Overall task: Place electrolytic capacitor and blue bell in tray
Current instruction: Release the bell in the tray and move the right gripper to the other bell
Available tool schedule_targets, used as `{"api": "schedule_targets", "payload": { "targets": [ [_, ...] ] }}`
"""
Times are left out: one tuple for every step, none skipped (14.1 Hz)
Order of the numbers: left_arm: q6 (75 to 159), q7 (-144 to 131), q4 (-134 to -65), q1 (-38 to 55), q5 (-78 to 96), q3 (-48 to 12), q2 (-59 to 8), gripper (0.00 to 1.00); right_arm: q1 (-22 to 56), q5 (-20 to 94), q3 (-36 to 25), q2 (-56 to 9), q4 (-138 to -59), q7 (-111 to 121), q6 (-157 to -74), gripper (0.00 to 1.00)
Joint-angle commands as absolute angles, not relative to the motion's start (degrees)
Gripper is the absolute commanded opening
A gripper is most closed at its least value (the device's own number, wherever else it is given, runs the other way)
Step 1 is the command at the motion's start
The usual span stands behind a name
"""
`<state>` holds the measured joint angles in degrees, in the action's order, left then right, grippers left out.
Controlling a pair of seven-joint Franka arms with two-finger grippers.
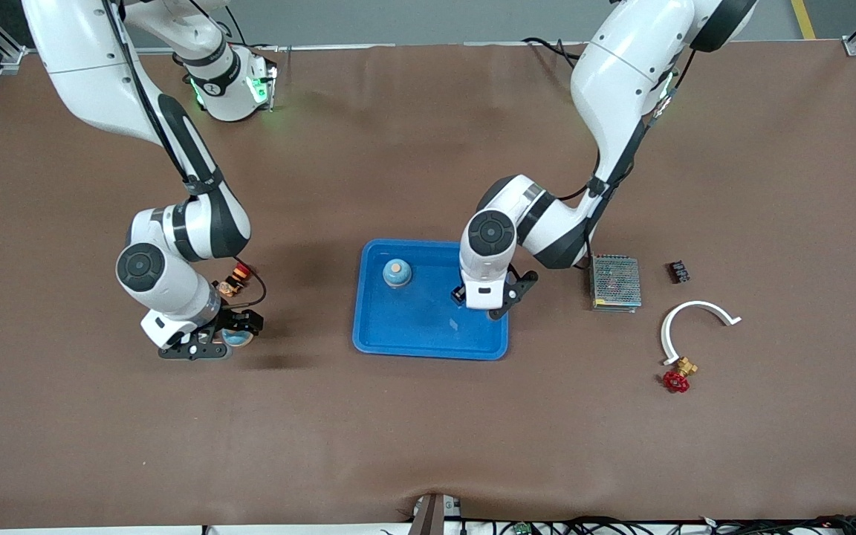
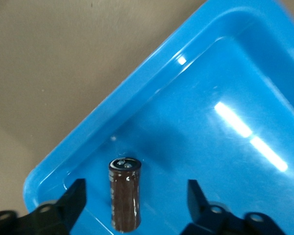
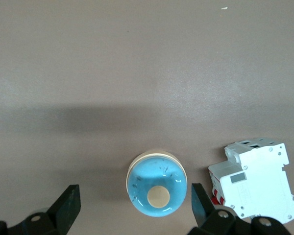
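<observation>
Closest to me lies a little brass valve with a red handwheel (image 1: pixel 675 381), touching one end of a white curved clip (image 1: pixel 695 321). Farther back sit a grey mesh box (image 1: pixel 615 282) and a small black part (image 1: pixel 678 272).

The blue tray (image 1: pixel 428 338) lies mid-table. One blue bell (image 1: pixel 397 273) already stands in it, at the edge nearest the robots' bases. The left gripper (image 1: pixel 489 301) hangs low over the tray's corner toward the left arm's end, its fingers spread wide. The capacitor (image 2: pixel 125 193) sits between them inside the tray, touching neither finger.

The right gripper (image 1: pixel 205 343) hovers low over the table toward the right arm's end, fingers (image 3: pixel 68 203) apart, straddling a second blue bell (image 3: pixel 157 190) that rests on the table, not in the tray. A white switch block (image 3: pixel 255 178) stands just beside that bell.

What worries me is the capacitor. If a finger brushes it as the left gripper lifts away, I reckon it could tip or roll. On the right, the switch block sits close to one finger, so a closing grip may nudge it, and the bell's rounded dome could squirt out of a pinch set too high.

From across the table the capacitor is hidden under the left gripper, and I cannot tell whether it stands upright or leans. The second bell is mostly covered by the right gripper there.
</observation>
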<state>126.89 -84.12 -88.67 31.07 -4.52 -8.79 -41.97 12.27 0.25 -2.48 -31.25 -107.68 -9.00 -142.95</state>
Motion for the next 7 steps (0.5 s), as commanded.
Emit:
{"api": "schedule_targets", "payload": {
  "targets": [
    [120.6,-81.0,-87.2,30.5,-6.3,-8.4,-37.3,1.0,11.1,-0.8,-1.5,-30.8,-110.1,-8.7,-145.6,1.0],
    [118.1,-79.0,-86.1,30.0,-6.3,-8.4,-36.2,1.0,11.1,-0.8,-1.5,-31.2,-110.2,-8.7,-146.2,1.0],
    [115.8,-76.2,-85.3,28.8,-6.2,-8.3,-34.8,1.0,11.1,-0.8,-1.5,-31.7,-110.2,-8.7,-146.7,1.0],
    [113.8,-73.0,-85.2,27.3,-6.2,-8.3,-33.2,1.0,11.1,-0.8,-1.5,-32.3,-110.3,-8.7,-147.6,1.0],
    [112.0,-69.3,-85.3,25.6,-6.2,-8.4,-31.6,1.0,11.0,-0.9,-1.5,-32.7,-110.7,-8.7,-148.4,1.0],
    [110.0,-65.7,-85.3,24.1,-6.2,-8.4,-30.4,1.0,11.0,-0.9,-1.5,-33.0,-110.7,-8.7,-149.5,1.0],
    [107.9,-61.9,-85.3,22.0,-6.2,-8.4,-29.1,1.0,10.8,-0.9,-1.5,-33.4,-110.7,-8.6,-149.8,1.0]
  ]
}}
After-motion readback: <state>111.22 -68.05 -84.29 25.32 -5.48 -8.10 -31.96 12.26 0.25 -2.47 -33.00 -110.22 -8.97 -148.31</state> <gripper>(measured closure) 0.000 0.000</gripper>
